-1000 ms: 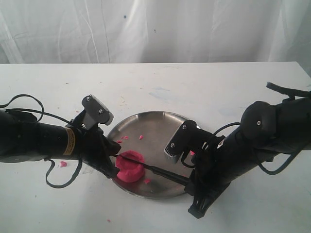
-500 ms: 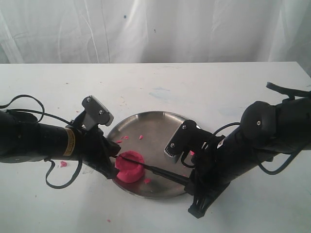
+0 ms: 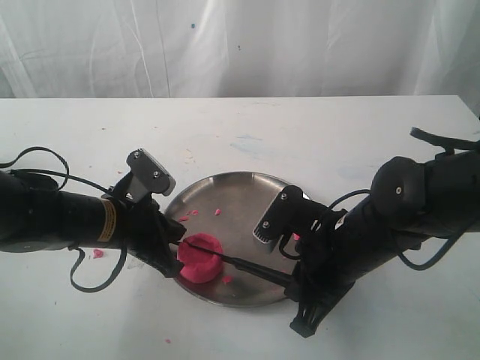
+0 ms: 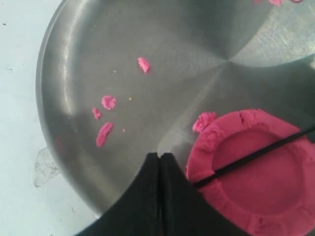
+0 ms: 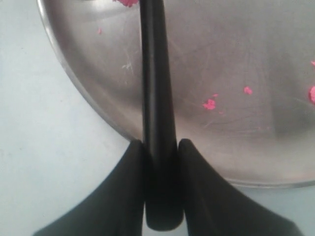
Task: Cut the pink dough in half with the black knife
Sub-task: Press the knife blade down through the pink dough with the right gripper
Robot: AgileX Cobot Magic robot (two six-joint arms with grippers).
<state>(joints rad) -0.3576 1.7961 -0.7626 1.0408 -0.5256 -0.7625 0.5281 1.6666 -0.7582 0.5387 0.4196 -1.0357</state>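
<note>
The pink dough is a thick round puck with a dented top, lying at the front left of the steel plate. The black knife lies across the dough's top, its thin blade pressed into the pink surface. My right gripper is shut on the knife's handle just past the plate's rim. My left gripper is shut with nothing between its jaws, its fingers resting against the dough's side on the plate. In the exterior view the left gripper sits at the dough's left edge.
Small pink crumbs are scattered on the plate, and one lies on the white table to the left. Both black arms flank the plate; cables loop beside the left arm. A white curtain hangs behind.
Nothing has visibly moved; the knife stays across the dough, perhaps a touch lower.
</note>
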